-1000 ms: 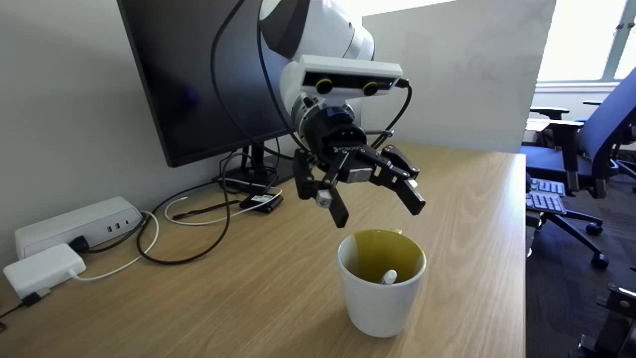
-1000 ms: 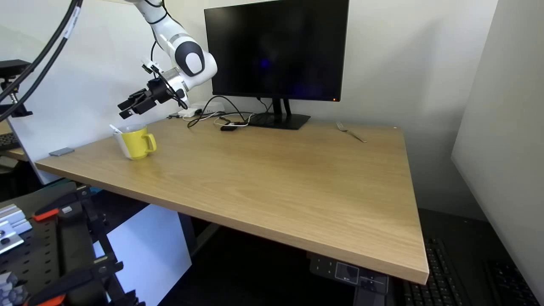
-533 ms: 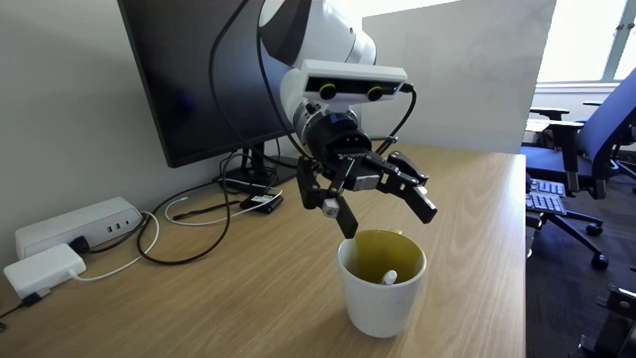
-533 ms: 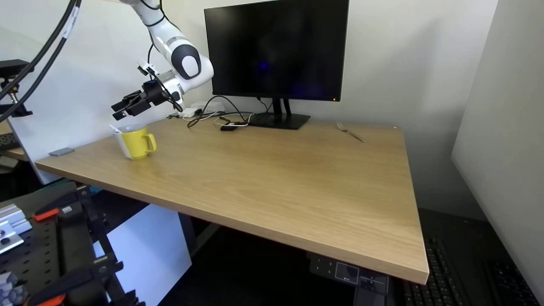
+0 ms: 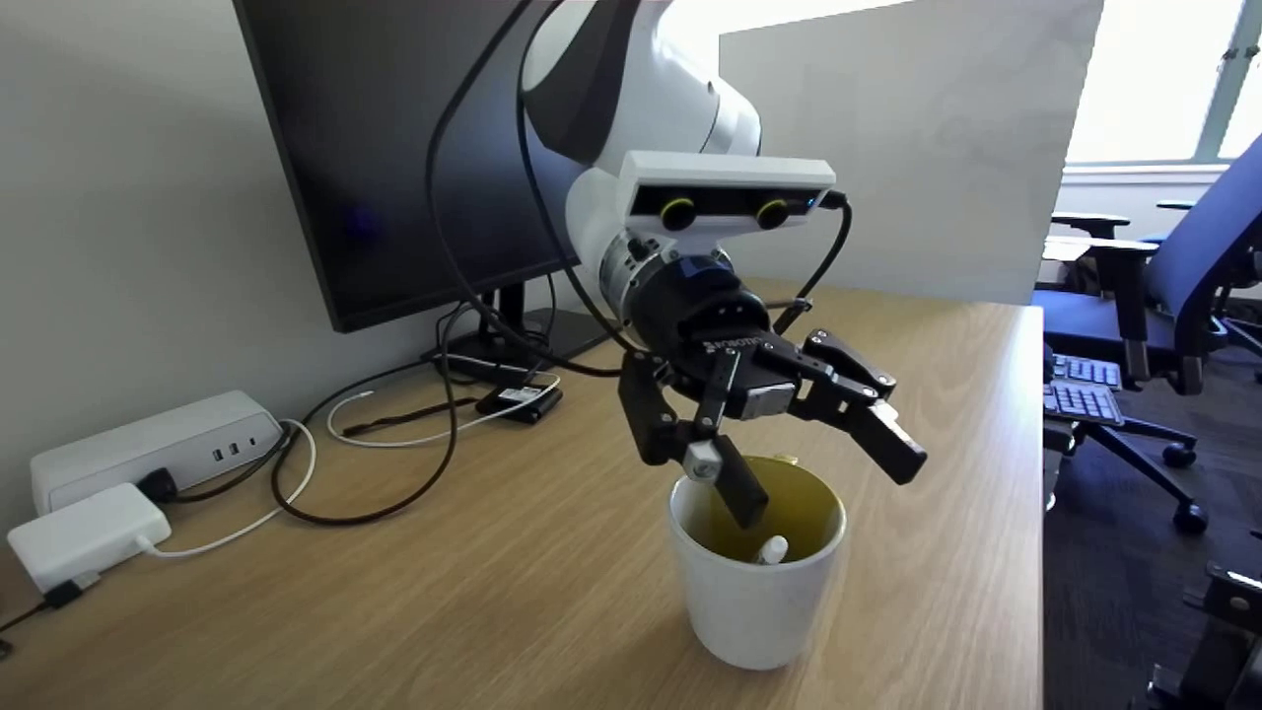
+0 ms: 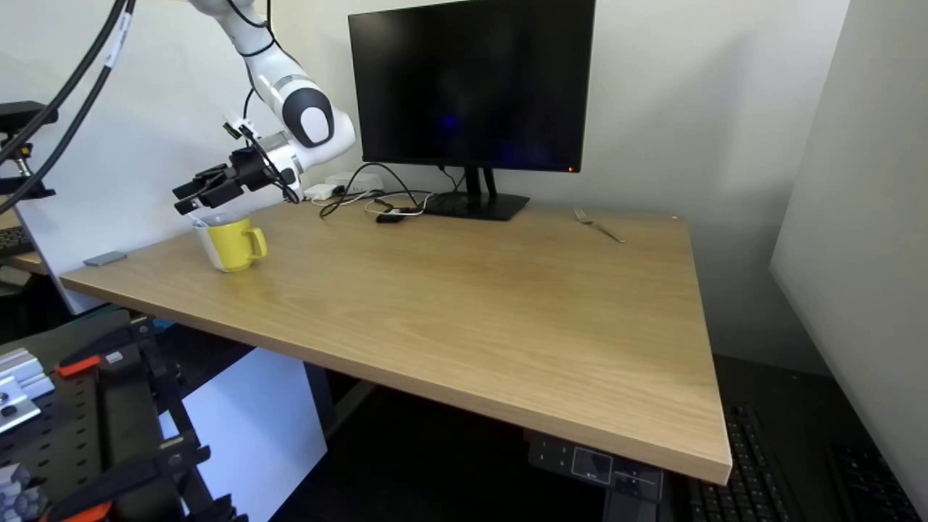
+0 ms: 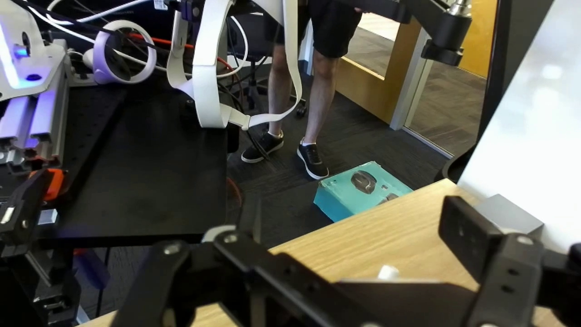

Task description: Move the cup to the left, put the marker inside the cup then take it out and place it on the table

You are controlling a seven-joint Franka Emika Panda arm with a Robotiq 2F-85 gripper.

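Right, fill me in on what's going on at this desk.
A robot arm has its open hand hovering near the rim of a mug, holding nothing. The mug stands upright on the desk, and a pen leans inside it with its pale end sticking out. My guess is the arm means to pull the pen out and lay it on the desk, but it has no grip on it yet.

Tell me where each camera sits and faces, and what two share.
An exterior view sits near the cup, looking down; arm and gripper show.
An exterior view sits farther back, facing the table and monitor; arm and gripper show.
The wrist view sits above the gripper, facing past its fingers to a person's legs.
Both exterior views share cup, marker and monitor.
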